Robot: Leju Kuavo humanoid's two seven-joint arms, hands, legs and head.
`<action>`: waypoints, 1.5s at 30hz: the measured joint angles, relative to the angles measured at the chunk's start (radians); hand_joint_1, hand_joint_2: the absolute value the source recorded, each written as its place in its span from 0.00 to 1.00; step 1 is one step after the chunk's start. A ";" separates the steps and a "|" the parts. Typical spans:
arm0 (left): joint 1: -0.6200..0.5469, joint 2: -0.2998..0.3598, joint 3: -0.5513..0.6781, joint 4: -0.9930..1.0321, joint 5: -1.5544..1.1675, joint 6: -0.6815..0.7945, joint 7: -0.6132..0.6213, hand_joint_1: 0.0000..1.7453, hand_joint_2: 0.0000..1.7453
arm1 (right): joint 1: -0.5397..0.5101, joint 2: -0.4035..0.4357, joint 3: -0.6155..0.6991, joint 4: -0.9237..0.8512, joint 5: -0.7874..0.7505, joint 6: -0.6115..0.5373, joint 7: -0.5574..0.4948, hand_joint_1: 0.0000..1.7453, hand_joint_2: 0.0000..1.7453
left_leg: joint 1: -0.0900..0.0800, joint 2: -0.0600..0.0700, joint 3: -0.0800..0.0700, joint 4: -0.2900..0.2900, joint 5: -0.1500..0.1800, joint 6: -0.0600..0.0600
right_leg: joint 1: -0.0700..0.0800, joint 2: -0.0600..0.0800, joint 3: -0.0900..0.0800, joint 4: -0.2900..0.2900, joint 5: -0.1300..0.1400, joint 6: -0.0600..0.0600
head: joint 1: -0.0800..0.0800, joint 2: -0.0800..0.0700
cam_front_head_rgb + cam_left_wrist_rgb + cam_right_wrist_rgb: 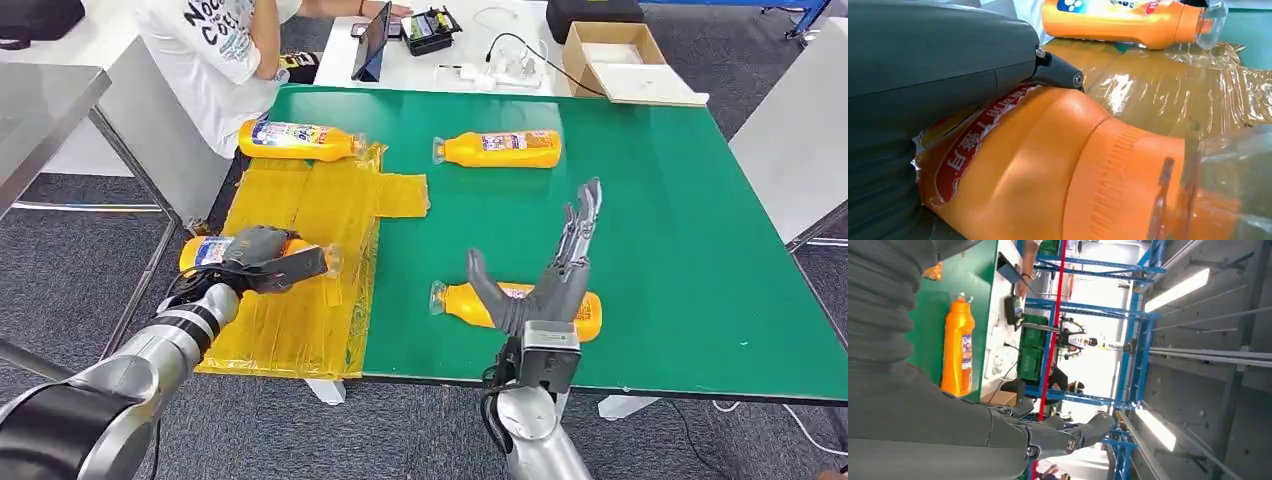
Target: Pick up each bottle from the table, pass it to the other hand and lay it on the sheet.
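An orange bottle (262, 258) is gripped by the left hand (262, 257) at the near left of the yellow sheet (300, 240), its fingers wrapped over the bottle's body, the clear cap pointing toward the green table (680, 230); in the left wrist view the same bottle (1058, 170) is seen pressed under the grey thumb, its torn label edged in red. The right hand (555, 270) is held flat and upright with fingers spread and nothing in it, raised in front of a second bottle (455, 302) that lies on its side on the green surface near the front edge. Further back, a third bottle (500, 149) is laid on its side on the green table, cap to the left, just beyond the sheet's right flap. At the sheet's far edge a fourth bottle (298, 140) is seen lying across, cap to the right. Beyond the table, a person in a white printed shirt (215, 50) is seated by a white desk (450, 60) on which a cardboard box (625, 65) and cables are placed.
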 measured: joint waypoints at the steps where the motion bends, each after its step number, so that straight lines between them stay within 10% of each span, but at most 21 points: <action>1: 0.002 0.000 0.000 0.000 0.000 -0.003 -0.003 0.00 1.00 | -0.001 0.000 0.000 0.002 -0.001 0.002 0.000 0.00 1.00 | 0.000 0.000 0.000 0.000 0.000 0.000 | 0.000 0.000 0.000 0.000 0.000 0.000 | 0.000 0.000; 2: 0.003 0.000 0.000 0.000 0.000 -0.008 -0.009 0.00 1.00 | -0.001 0.000 0.000 0.005 -0.002 0.003 0.000 0.00 1.00 | 0.000 0.000 0.000 0.000 0.000 0.000 | 0.000 0.000 0.000 0.000 0.000 0.000 | 0.000 0.000; 3: 0.007 0.000 0.000 0.001 0.000 -0.011 -0.014 0.00 0.00 | -0.003 0.000 0.000 0.008 -0.002 0.004 0.000 0.00 1.00 | 0.000 0.000 0.000 0.000 0.000 0.000 | 0.000 0.000 0.000 0.000 0.000 0.000 | 0.000 0.000; 31: 0.016 -0.002 0.108 0.001 0.179 -0.277 -0.176 0.00 0.00 | -0.028 0.003 -0.001 0.068 -0.018 0.036 -0.005 0.00 1.00 | 0.000 -0.001 0.002 0.000 0.002 -0.001 | 0.000 0.000 0.002 0.000 0.000 0.000 | 0.000 0.000; 37: 0.048 -0.064 0.266 -0.059 0.481 0.095 -0.309 0.00 0.00 | -0.024 0.003 -0.001 0.077 0.016 0.045 0.029 0.00 1.00 | 0.000 -0.001 0.001 0.000 0.002 -0.001 | 0.000 0.000 0.001 0.000 0.000 0.000 | 0.000 0.000; 38: 0.052 -0.080 0.300 -0.081 0.524 0.185 -0.345 0.00 1.00 | -0.021 0.003 -0.001 0.079 0.032 0.047 0.044 0.00 1.00 | 0.000 -0.001 0.001 0.000 0.002 -0.001 | 0.000 0.000 0.001 0.000 0.000 0.000 | 0.000 0.000; 45: 0.135 -0.122 0.417 -0.311 0.746 0.554 -0.422 0.00 1.00 | -0.022 -0.016 0.013 0.137 0.206 0.118 0.195 0.00 1.00 | 0.000 0.001 0.001 0.000 0.001 -0.002 | 0.000 0.001 -0.001 0.000 0.000 0.000 | -0.001 0.000</action>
